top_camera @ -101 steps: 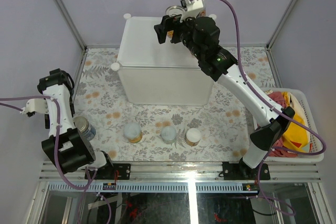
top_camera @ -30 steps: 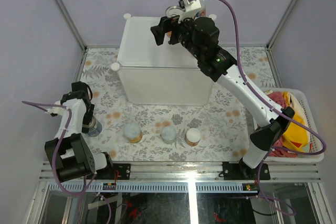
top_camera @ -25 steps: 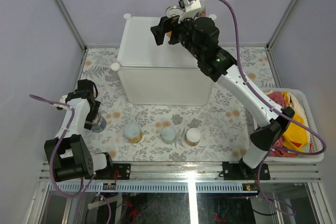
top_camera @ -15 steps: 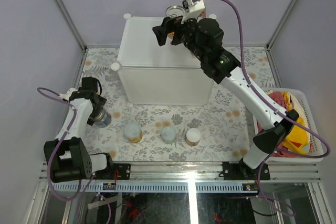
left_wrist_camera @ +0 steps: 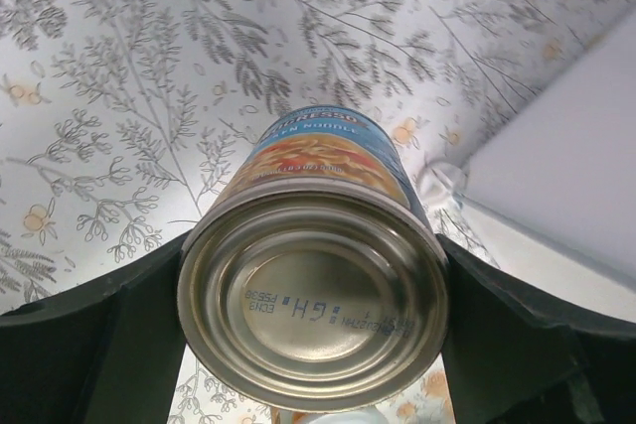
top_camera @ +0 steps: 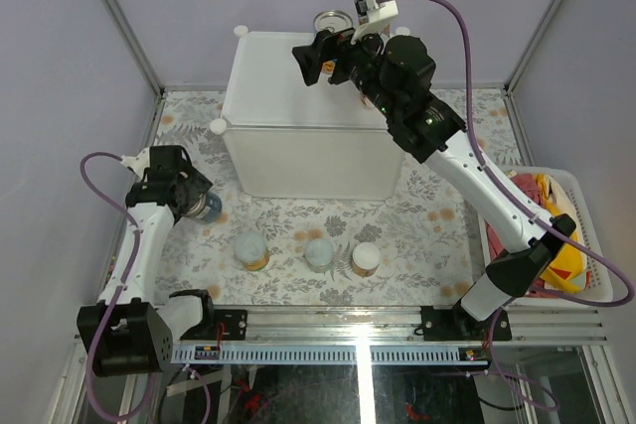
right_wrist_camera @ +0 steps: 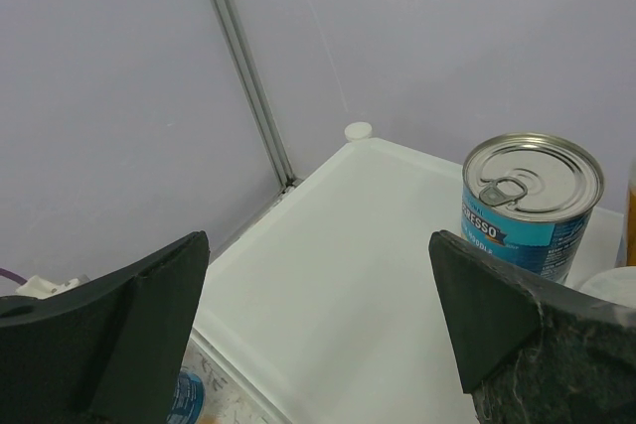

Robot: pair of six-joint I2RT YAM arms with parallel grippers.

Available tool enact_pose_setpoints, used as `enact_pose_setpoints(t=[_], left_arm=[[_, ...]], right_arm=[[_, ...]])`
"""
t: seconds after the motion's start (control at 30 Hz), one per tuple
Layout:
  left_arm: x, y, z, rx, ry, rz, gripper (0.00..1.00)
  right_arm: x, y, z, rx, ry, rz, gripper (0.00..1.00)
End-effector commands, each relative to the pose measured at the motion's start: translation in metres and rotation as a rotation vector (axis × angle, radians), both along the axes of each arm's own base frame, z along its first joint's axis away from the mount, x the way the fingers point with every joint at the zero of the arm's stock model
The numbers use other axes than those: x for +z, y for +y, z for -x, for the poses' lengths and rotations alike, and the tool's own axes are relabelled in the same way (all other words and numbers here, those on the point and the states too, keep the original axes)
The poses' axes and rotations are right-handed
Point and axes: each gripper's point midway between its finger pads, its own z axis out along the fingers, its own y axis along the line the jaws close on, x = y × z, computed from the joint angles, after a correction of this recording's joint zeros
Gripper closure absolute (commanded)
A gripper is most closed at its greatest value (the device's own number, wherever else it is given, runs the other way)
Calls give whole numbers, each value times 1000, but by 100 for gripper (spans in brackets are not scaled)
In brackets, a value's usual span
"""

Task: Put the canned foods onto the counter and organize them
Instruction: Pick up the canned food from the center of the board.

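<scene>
Blue-labelled tin (left_wrist_camera: pixel 313 285), bare metal end facing the wrist camera, label mostly unreadable, is clamped in the left gripper (top_camera: pixel 199 206) over the floral bench (top_camera: pixel 437 215) near the white cabinet (top_camera: pixel 298 146). Right gripper (right_wrist_camera: pixel 318 325) is spread wide and empty over the cabinet top, beside a second blue tin (right_wrist_camera: pixel 532 206). Orange sliver (right_wrist_camera: pixel 631 215) at the frame edge, maybe another can. Three pale-topped cans (top_camera: pixel 319 253) stand on the bench.

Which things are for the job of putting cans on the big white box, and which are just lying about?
For the job:
- white counter
- carried blue can, gripped in the left pincer
- second blue can, standing on the counter
- three cans on the table

Just lying about:
- white basket
- red and yellow cloths
- flowery table cover
</scene>
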Motion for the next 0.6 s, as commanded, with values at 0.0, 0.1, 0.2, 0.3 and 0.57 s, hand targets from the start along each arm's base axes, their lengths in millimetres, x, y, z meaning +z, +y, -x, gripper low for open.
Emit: enact_pose_setpoints(t=[0.0, 0.1, 0.2, 0.3, 0.57], left_arm=[[67, -16, -40, -188, -265, -26, 100], [76, -24, -39, -267, -288, -28, 100], [77, -28, -37, -324, -279, -36, 100], [75, -32, -32, -365, -259, -42, 100], [81, -57, -26, -532, -293, -12, 100]], right_arm=[[41, -10, 20, 16, -92, -68, 0], [43, -12, 22, 15, -95, -68, 0], [44, -14, 24, 15, -98, -68, 1], [44, -16, 27, 16, -100, -67, 1], [44, -8, 50, 61, -137, -7, 0]])
